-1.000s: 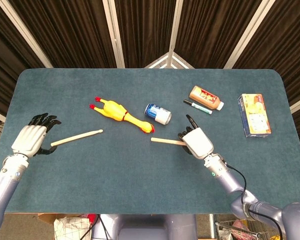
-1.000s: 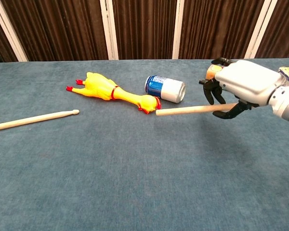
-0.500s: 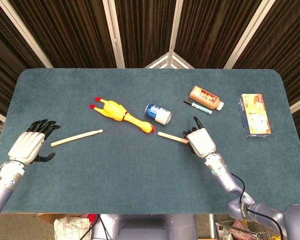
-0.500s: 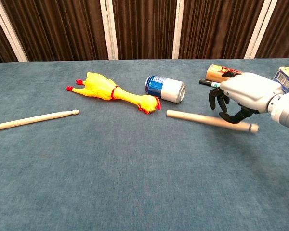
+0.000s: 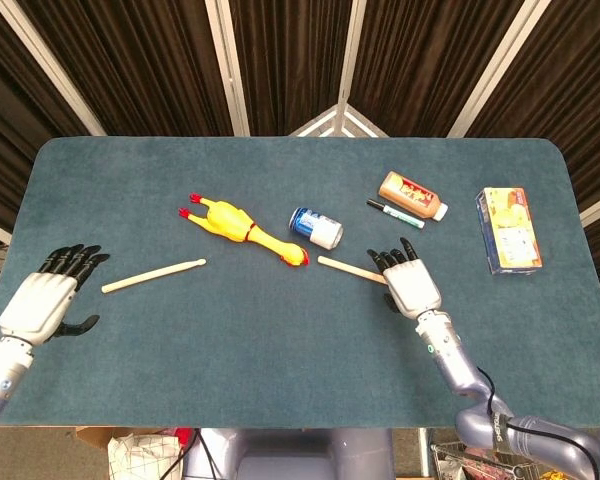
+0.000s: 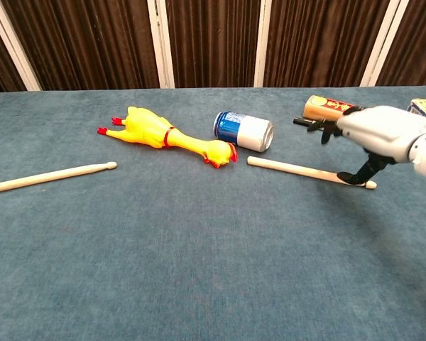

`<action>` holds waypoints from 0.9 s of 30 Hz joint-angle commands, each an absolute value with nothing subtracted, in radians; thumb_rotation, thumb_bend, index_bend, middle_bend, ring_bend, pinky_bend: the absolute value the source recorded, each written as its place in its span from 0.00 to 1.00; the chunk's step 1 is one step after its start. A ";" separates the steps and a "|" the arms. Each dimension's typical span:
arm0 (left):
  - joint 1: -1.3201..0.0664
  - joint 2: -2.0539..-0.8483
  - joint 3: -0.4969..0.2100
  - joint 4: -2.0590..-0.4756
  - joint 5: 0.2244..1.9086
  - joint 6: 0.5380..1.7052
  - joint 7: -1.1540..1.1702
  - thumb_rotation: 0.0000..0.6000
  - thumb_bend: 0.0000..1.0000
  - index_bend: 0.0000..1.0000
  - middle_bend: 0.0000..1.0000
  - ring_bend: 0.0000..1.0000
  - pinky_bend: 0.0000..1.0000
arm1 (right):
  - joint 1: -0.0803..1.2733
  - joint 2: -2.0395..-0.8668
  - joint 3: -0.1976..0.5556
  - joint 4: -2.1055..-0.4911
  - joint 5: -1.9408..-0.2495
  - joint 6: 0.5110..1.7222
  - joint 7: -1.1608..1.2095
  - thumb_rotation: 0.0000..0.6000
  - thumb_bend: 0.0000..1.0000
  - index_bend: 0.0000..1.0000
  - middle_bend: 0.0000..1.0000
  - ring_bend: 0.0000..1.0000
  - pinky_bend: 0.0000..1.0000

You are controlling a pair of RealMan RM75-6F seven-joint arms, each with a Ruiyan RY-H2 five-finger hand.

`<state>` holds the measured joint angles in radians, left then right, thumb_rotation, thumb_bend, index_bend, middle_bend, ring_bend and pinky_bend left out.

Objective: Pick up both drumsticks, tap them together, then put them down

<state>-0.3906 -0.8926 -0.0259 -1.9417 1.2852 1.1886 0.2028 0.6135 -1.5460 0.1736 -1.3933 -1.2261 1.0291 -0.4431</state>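
Both drumsticks lie flat on the blue worktop (image 5: 280, 340). The left stick (image 5: 153, 276) rests toward the left side, tip pointing right, with the left robot hand (image 5: 42, 304) well apart from it near the worktop's left edge, fingers spread and holding nothing; the chest view shows that stick (image 6: 50, 177) but not this hand. The right stick (image 5: 350, 269) lies near the middle, slanting down to the right, its left end just beside the head of the rubber chicken (image 5: 242, 229). The right robot hand (image 5: 408, 281) sits at the stick's right end with fingers apart; in the chest view this hand (image 6: 383, 138) hovers over that end of the stick (image 6: 309, 172), the fingers stretched forward and only the thumb reaching down to the wood, so it grips nothing. A blue can (image 5: 315, 228) lies on its side just behind the right stick, between the chicken and the right hand. Farther back on the right are a black marker (image 5: 395, 214), an orange bottle (image 5: 413, 196) lying down just beside it, and a yellow box (image 5: 508, 229) near the worktop's right edge.
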 commanded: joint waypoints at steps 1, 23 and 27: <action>-0.283 -0.890 0.039 -1.963 1.332 1.305 0.260 1.00 0.32 0.09 0.03 0.00 0.00 | 0.553 -1.488 0.208 -1.523 -1.166 1.129 -0.457 1.00 0.28 0.04 0.12 0.12 0.00; -0.029 -0.907 0.146 -1.928 1.390 1.541 0.279 1.00 0.33 0.09 0.01 0.00 0.00 | 0.248 -1.305 -0.020 -1.442 -1.524 1.473 0.122 1.00 0.28 0.03 0.05 0.03 0.00; 0.003 -0.923 0.123 -1.887 1.430 1.612 0.223 1.00 0.33 0.09 0.01 0.00 0.00 | 0.213 -1.235 -0.031 -1.482 -1.566 1.540 0.077 1.00 0.28 0.03 0.05 0.03 0.00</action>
